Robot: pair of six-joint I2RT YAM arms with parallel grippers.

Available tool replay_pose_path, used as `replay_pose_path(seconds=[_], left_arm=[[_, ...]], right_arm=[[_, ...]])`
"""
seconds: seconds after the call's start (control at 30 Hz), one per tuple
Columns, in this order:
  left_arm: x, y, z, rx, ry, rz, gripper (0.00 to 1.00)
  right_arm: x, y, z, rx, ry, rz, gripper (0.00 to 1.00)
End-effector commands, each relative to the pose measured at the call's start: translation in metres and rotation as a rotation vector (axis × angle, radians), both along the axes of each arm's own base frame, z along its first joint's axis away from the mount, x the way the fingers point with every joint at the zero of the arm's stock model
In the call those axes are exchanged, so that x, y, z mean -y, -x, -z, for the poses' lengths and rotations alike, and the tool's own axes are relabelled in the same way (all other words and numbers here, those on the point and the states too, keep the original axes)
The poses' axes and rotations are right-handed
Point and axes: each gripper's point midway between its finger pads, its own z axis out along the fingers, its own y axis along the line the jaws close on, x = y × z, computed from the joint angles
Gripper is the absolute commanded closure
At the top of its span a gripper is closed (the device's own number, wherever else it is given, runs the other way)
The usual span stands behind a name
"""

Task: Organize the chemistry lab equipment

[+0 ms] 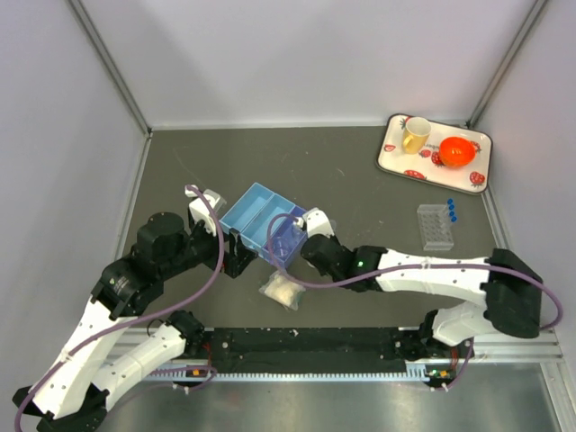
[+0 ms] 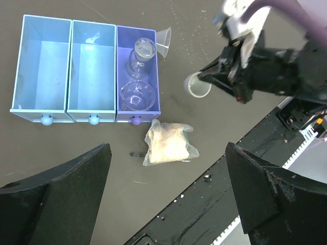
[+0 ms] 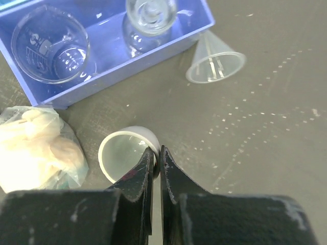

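1. I have the right gripper (image 3: 156, 153) clamped together on the thin rim of a small beaker (image 3: 122, 153). The beaker is on the table side of the blue tray (image 2: 43, 61), just beside the bag of white material (image 3: 36, 148). I cannot tell whether it has left the table.
2. My left gripper (image 2: 167, 150) hangs to the left of the bag with its jaws wide apart, holding nothing.
3. As I read it, the step in hand is picking up this beaker for the tray. The next move calls for a lift clear of the tray wall. Then comes a gentle set-down in a compartment, kept off the glass already there, since a rim pinch may let the beaker swing.
4. The count:
   - One tray of three compartments, two of them bare.
   - One wide beaker (image 3: 48, 43) and one flask (image 3: 150, 13), sharing the end compartment.
   - One funnel (image 3: 214, 64), on its side beside the tray.
   - One bag.
   - One tube rack (image 1: 435, 229), well apart.
   - Blue-capped tubes (image 1: 451, 210): three, as best I can make out.
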Motion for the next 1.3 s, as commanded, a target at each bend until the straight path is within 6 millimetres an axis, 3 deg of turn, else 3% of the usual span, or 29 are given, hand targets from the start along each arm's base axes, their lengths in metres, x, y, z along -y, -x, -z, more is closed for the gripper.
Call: replay_pose_path(seconds=[0.0,0.13,0.33,0.37,0.4,0.43,0.47,0.5,0.53,0.57,0.6,0.8,1.27], left_arm=[[0.003,-0.003,-0.013,0.041,0.033,0.007,0.01],[0.003,-0.002,-0.014,0.037,0.04,0.003,0.01],[0.005,0.003,-0.014,0.026,0.062,0.014,0.01],[0.005,0.002,-0.014,0.026,0.062,0.01,0.01],[0.004,0.003,-0.014,0.027,0.063,0.008,0.01],[0.003,0.002,-0.013,0.027,0.057,0.003,0.01],[0.001,0.002,-0.011,0.026,0.05,-0.004,0.01],[0.001,0.002,-0.011,0.027,0.048,-0.006,0.01],[0.0,0.002,-0.008,0.021,0.04,-0.008,0.01],[-0.001,0.002,-0.008,0.02,0.038,-0.013,0.01],[-0.002,0.003,-0.008,0.025,0.04,-0.011,0.01],[-0.006,0.004,-0.003,0.02,0.024,-0.028,0.01],[-0.005,0.005,0.001,0.013,0.027,-0.021,0.01]], right_arm=[[0.012,-0.004,-0.055,0.081,-0.033,0.042,1.0],[0.005,-0.012,-0.104,0.133,-0.087,0.03,1.0],[-0.025,-0.049,-0.143,0.108,-0.155,-0.004,1.0],[-0.033,-0.056,-0.135,0.082,-0.143,-0.008,1.0],[-0.043,-0.066,-0.148,0.081,-0.179,-0.012,1.0],[-0.052,-0.067,-0.146,0.042,-0.189,-0.044,1.0],[-0.056,-0.081,-0.131,0.006,-0.163,-0.03,1.0],[-0.066,-0.088,-0.146,0.011,-0.197,-0.037,1.0],[-0.075,-0.089,-0.145,-0.021,-0.208,-0.065,1.0],[-0.08,-0.098,-0.124,-0.071,-0.17,-0.061,1.0],[-0.088,-0.104,-0.137,-0.068,-0.197,-0.071,1.0],[-0.123,-0.11,-0.098,-0.214,-0.145,-0.145,1.0],[-0.143,-0.101,-0.026,-0.382,-0.065,-0.211,1.0]])
